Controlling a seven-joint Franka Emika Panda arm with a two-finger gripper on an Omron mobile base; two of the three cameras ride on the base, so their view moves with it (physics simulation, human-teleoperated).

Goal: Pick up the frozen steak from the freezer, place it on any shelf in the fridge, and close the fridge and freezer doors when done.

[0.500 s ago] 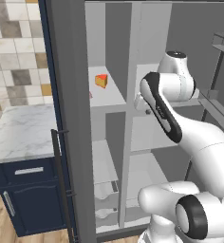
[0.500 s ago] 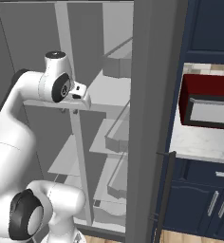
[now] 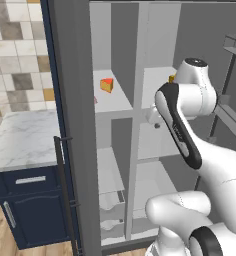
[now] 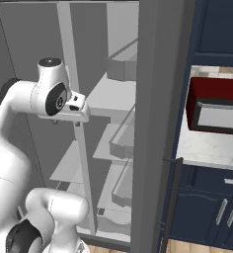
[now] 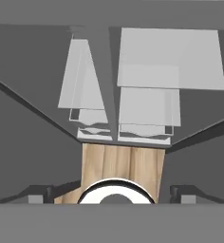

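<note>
Draws back a little from a moment ago: keeps the gripper (image 4: 73,112) by the divider between freezer (image 3: 121,45) and fridge (image 3: 200,30), fingertips (image 5: 38,192) wide apart, empty. Leaves the frozen steak (image 3: 95,100) on the freezer shelf beside the cheese wedge (image 3: 106,85). Puts the pick probably still ahead.

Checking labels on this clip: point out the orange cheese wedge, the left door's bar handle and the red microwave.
orange cheese wedge (image 3: 107,85), left base view, its front face.
bar handle (image 3: 63,195), left base view, mid-bar.
red microwave (image 4: 207,88), right base view, red casing.
</note>
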